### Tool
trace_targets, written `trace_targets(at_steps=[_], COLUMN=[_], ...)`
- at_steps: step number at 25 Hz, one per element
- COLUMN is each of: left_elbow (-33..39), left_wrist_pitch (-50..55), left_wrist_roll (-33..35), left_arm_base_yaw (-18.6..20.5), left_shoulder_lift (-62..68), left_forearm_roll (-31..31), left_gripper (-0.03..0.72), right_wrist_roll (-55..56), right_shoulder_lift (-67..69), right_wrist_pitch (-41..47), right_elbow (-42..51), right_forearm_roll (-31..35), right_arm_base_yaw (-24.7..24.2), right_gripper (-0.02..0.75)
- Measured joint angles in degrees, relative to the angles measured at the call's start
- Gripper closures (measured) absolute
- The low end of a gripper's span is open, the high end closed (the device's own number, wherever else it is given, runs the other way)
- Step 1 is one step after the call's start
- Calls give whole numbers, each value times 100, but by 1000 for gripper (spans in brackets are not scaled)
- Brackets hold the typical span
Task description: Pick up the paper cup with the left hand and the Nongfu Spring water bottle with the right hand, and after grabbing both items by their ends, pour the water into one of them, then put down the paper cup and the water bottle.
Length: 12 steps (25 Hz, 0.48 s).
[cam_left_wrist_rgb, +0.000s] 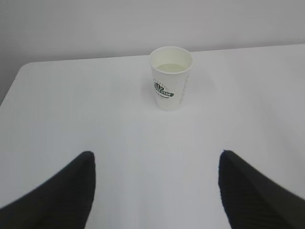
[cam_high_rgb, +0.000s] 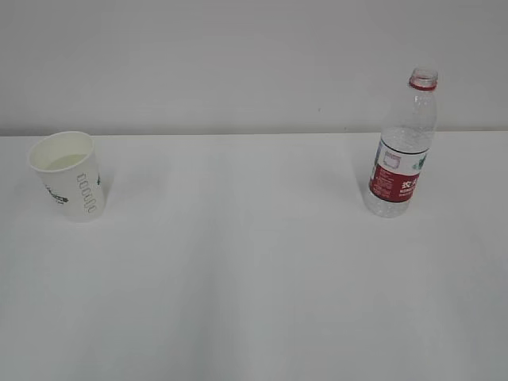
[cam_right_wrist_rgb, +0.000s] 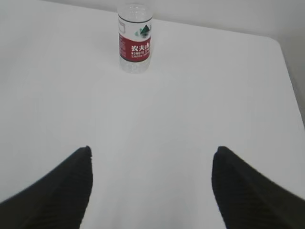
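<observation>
A plain white table (cam_high_rgb: 254, 302) fills the scene, backed by a pale wall, with two objects standing well apart on it. On the left stands the paper cup (cam_high_rgb: 70, 176), upright, small and white with dark green printing on its side; a pale pool that looks like the water (cam_left_wrist_rgb: 171, 67) lies inside it. On the right stands the Nongfu Spring water bottle (cam_high_rgb: 403, 147), upright, clear and ribbed, with a red-and-white label and a red neck ring, and no cap on its mouth. It looks nearly empty, though the clear plastic makes that hard to judge. In the exterior view neither arm appears. In the left wrist view the left hand (cam_left_wrist_rgb: 155, 191) shows only as two black fingertips at the bottom corners, spread wide with bare table between them and nothing held; the cup sits ahead, centred between them but well clear. In the right wrist view the right hand (cam_right_wrist_rgb: 152, 188) looks the same: black fingertips wide apart, empty, with the bottle standing farther ahead and a little to the left of centre. Each object stands on the side of the arm meant to take it, which likely keeps the arms from crossing. With the water seemingly in the cup and both objects standing free, the task looks either complete or not begun.
</observation>
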Motion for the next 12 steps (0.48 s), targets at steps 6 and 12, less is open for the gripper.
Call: trace_targets(at_steps=[6,12], left_elbow=[-81,-89], left_wrist_pitch=[492,1113], left_wrist_roll=[0,0], left_arm_base_yaw=[0,0], left_shoulder_lift=[0,-12], left_forearm_roll=[0,50], left_gripper=[109,115], right_wrist_roll=[12,130], right_shoulder_lift=[0,0], right_wrist_pitch=[616,784], right_elbow=[-8,-8], right_forearm_roll=[34,42], right_arm_base_yaw=[0,0], right_gripper=[149,150])
